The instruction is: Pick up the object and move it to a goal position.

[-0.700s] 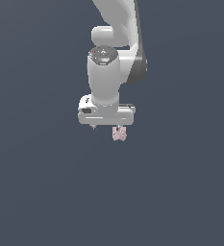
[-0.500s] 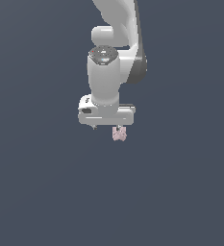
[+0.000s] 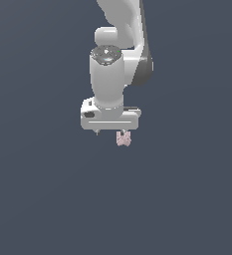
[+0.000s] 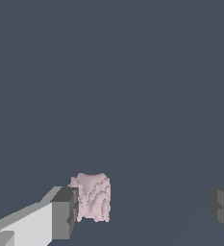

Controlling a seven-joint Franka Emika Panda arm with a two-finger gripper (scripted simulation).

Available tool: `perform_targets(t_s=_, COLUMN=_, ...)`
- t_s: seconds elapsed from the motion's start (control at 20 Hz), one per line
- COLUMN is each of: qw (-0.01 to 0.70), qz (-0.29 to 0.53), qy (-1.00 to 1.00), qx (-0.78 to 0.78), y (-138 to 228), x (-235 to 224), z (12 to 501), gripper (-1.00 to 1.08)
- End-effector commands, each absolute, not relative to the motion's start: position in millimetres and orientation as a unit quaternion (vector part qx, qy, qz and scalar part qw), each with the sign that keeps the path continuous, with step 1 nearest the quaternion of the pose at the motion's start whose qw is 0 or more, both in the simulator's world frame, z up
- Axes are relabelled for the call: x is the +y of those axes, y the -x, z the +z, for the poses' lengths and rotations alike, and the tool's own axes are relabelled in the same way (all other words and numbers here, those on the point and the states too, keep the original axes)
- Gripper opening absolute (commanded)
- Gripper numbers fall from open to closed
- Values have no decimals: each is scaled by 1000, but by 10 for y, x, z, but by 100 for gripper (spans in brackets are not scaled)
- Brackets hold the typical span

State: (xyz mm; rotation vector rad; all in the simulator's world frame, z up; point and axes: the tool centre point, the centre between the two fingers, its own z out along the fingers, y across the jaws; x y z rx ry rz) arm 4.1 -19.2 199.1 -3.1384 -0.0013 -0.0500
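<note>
Here the gripper [image 4: 142, 211] is seen spread wide in the wrist view, holding nothing. The pink lump [image 4: 92, 197] sits just beside one finger pad [image 4: 65, 211], well apart from the other. In the exterior view the lump [image 3: 123, 139] lies below the white hand, toward five o'clock. The reach before the grasp is judged under way; centring over the lump, then closing, is called for next.

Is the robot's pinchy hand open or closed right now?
Open. In the wrist view the gripper has a wide gap between its fingers; the pink lump sits right beside one finger, far from the other.
</note>
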Motion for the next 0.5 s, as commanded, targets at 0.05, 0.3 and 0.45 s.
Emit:
perform_targets(t_s=0.05, qw=1, qz=-15, qy=1000, qx=0, y=-18, x=-166, z=1947, gripper=100)
perform_targets(t_s=0.3, qw=1, qz=-13, qy=1000, qx=-1, y=84, x=-60, z=1777, gripper=100)
perform_targets(t_s=0.45, qw=1, qz=-11, qy=1000, qx=0, y=190, x=36, z=1622, gripper=100)
